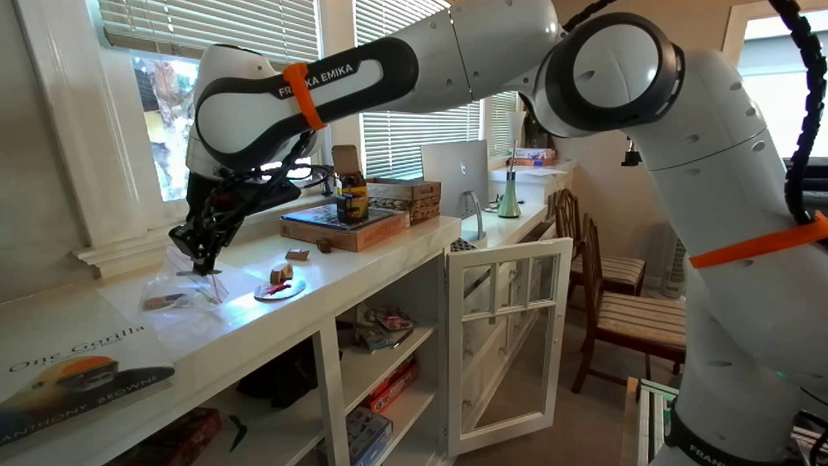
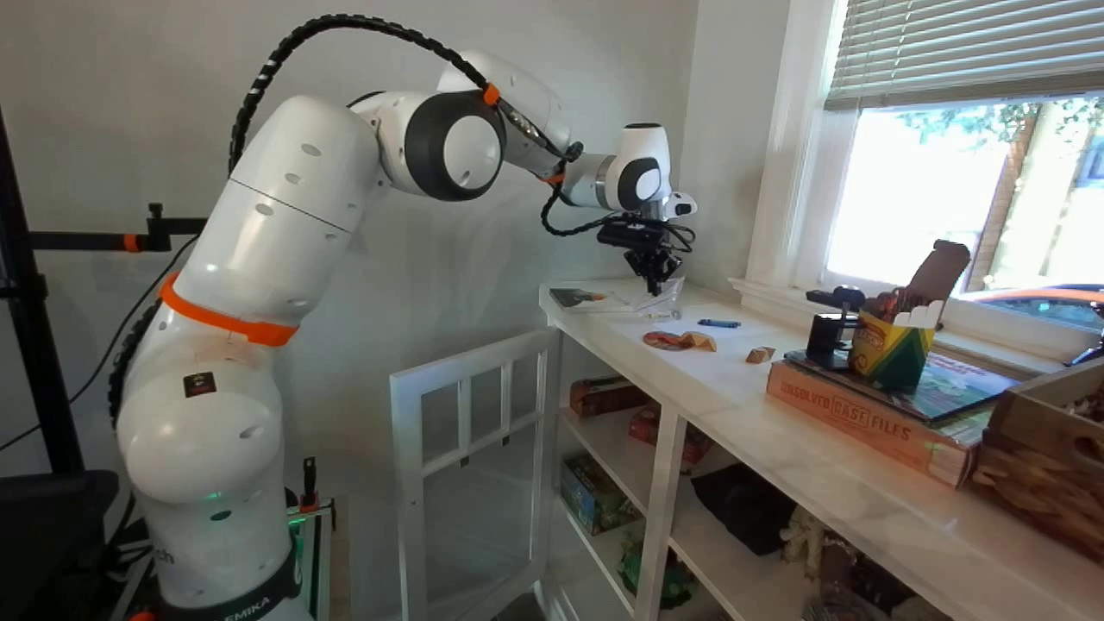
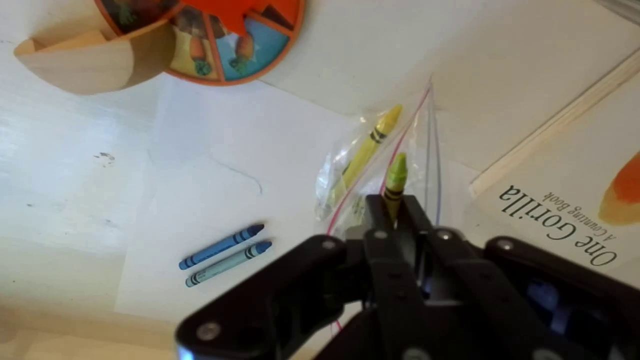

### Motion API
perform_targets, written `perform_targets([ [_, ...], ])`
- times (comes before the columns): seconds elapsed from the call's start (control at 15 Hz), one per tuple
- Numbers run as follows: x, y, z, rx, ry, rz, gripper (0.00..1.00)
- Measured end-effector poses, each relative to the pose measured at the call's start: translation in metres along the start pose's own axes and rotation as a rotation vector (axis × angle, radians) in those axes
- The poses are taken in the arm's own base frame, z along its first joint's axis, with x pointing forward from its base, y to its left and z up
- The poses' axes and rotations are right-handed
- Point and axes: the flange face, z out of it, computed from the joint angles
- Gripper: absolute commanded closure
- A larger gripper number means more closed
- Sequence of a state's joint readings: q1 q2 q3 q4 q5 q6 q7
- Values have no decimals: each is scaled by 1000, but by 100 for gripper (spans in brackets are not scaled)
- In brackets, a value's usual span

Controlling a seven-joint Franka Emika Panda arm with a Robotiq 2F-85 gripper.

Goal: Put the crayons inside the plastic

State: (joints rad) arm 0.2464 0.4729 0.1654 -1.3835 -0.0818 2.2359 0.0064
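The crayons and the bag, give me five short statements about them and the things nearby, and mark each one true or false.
1. The claw is gripping a yellow-green crayon. True.
2. A dark blue crayon and a paler blue crayon lie side by side on white paper. True.
3. The yellow crayon lies on the round disc. False: the yellow crayon is inside the clear bag.
4. The crayon box has its flap raised. True.
5. The cabinet door is closed. False: the cabinet door stands open.
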Motion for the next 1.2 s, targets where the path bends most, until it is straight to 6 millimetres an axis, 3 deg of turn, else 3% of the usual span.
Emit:
perform_targets([
  [0.47,6,-11,5,17,16,22,97],
  [0.53,7,-12,5,19,17,26,69],
  [1.2,13,-17,4,24,48,49,0],
])
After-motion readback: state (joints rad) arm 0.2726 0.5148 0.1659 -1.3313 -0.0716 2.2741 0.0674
